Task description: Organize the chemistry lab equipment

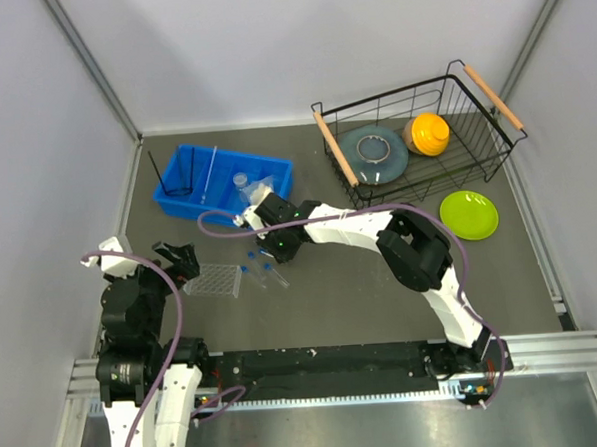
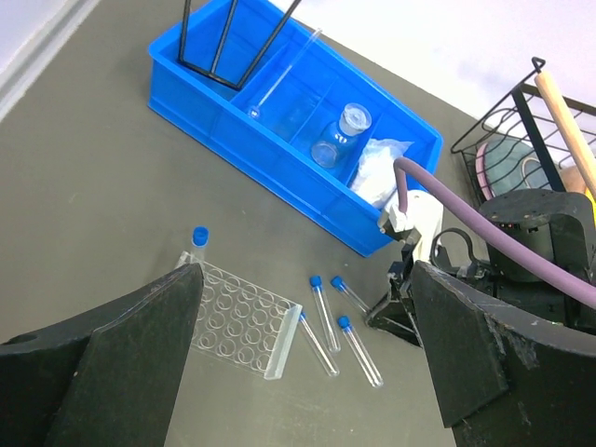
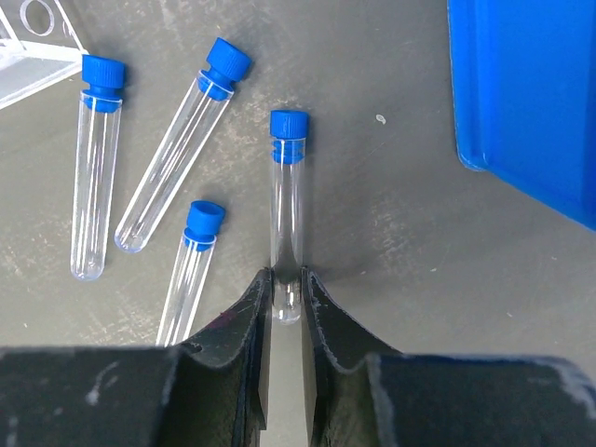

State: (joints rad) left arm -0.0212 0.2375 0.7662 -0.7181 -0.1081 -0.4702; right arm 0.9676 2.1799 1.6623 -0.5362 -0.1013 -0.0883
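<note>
My right gripper (image 3: 286,277) is shut on the rounded end of a clear blue-capped test tube (image 3: 287,200) that lies on the table. Three more tubes (image 3: 96,168) lie loose to its left. The clear tube rack (image 2: 237,317) lies flat beside them, with one blue cap (image 2: 199,236) showing at its far corner. My left gripper (image 2: 303,279) hangs open above the rack and holds nothing. A blue bin (image 2: 251,154) behind holds the black ring stand (image 2: 223,37), the glass rod (image 2: 284,70), the small clear cup (image 2: 340,135) and the white packet (image 2: 382,168).
A black wire basket (image 1: 483,104) stands at the back right with a grey dish (image 1: 373,151) and an orange dish (image 1: 429,134) inside. A green dish (image 1: 468,215) lies in front of it. Walls close in the table on the left, right and back.
</note>
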